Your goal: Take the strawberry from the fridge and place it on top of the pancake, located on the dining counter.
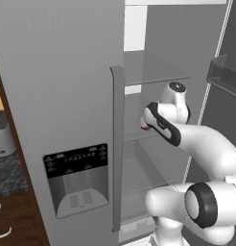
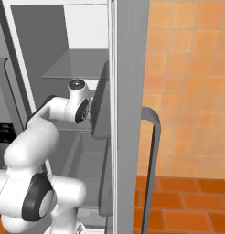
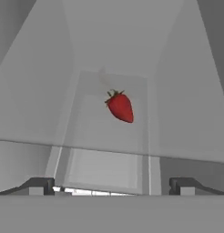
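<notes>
One strawberry (image 3: 120, 107) lies on a glass shelf (image 3: 36, 118) inside the fridge (image 1: 57, 86), ahead of the gripper (image 3: 112, 186), whose jaws stand wide and empty (centre them over the tiny berry, then close gently).

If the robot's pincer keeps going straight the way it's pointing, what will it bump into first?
Probably the strawberry. In the hand view the open pincer looks along the glass shelf inside the fridge, and the berry lies ahead, slightly above center, nothing in between. Depth is hard to judge, so it might pass just beside it.
</notes>
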Robot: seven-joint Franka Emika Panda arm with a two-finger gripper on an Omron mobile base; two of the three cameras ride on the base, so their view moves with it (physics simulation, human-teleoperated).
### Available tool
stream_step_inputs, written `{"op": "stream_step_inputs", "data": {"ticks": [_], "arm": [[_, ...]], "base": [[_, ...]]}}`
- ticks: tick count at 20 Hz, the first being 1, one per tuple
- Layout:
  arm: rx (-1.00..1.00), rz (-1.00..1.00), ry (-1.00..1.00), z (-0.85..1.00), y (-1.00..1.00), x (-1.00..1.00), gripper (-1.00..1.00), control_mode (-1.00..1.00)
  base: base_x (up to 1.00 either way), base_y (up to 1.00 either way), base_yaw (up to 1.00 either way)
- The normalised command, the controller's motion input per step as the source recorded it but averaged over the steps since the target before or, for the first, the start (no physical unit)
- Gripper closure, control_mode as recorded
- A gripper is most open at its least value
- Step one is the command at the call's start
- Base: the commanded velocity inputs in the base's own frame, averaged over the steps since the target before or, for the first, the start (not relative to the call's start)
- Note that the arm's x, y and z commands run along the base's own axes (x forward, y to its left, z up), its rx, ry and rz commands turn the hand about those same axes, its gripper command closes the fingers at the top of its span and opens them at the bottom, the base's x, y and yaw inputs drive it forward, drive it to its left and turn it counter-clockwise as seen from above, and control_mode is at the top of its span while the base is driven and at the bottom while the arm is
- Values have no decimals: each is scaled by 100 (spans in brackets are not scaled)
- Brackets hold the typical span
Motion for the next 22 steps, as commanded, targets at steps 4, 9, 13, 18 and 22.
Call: {"op": "stream_step_inputs", "data": {"ticks": [4, 9, 13, 18, 22], "arm": [[-1, 10, 0, -30, 0, 40, -100, -100], [-1, 7, 5, -33, -1, 41, -100, -100], [0, 6, 0, -18, 0, 43, -100, -100], [-1, 4, 0, -17, 0, 43, -100, -100], [-3, 3, 0, -31, 0, 40, -100, -100]], "base": [[0, 0, 0], [0, 0, 0], [0, 0, 0], [0, 0, 0], [0, 0, 0]]}}
